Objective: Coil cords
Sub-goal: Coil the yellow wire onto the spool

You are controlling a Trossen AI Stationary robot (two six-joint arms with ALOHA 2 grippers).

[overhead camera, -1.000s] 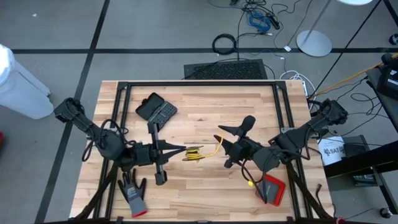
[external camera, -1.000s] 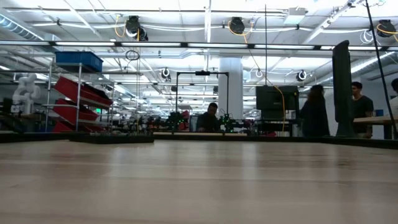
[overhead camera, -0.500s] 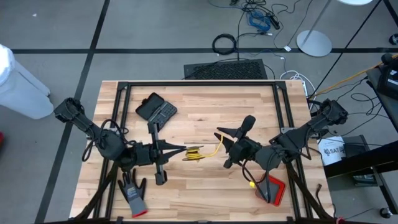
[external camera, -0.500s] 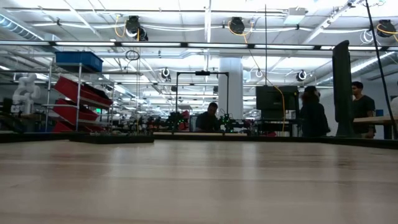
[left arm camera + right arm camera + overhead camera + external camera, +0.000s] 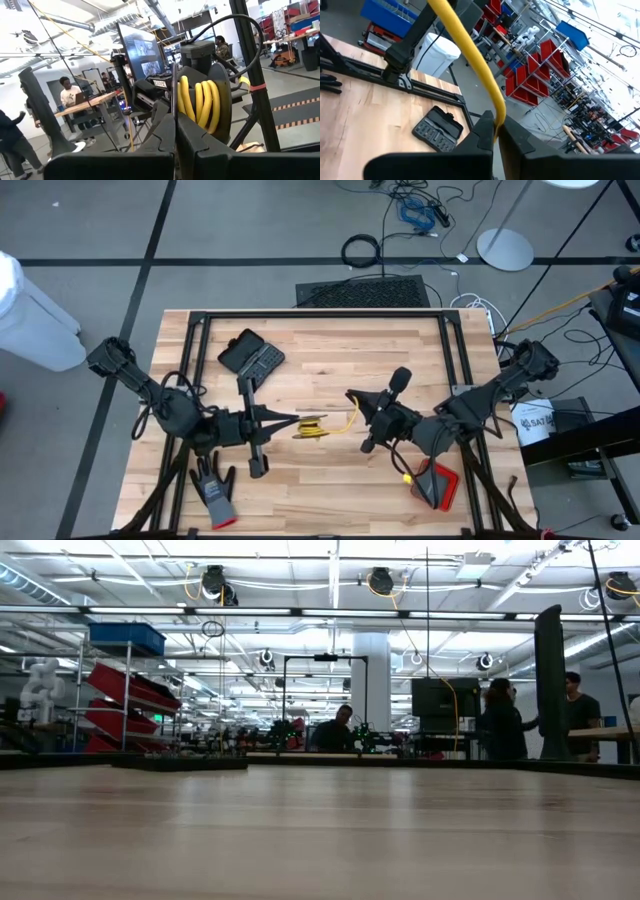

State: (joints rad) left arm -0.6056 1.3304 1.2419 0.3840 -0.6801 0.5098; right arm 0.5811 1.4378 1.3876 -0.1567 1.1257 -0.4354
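Since a sec ago: right hand (image 5: 352, 406) snapped shut on yellow cord (image 5: 345, 419), fingers wide apart before. Left hand (image 5: 292, 420) unchanged, shut, clamping the rim of the cord's small black spool (image 5: 218, 107) near worktop (image 5: 330, 360) centre. Free tail running from coil to right hand, ending at its fingertips. Step in hand, prob.: regrip done, feeding slack for another turn. Next: swing right hand round spool, tension kept, no yanking loops off.

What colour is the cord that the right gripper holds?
Yellow; the cord shows best in the right wrist view.
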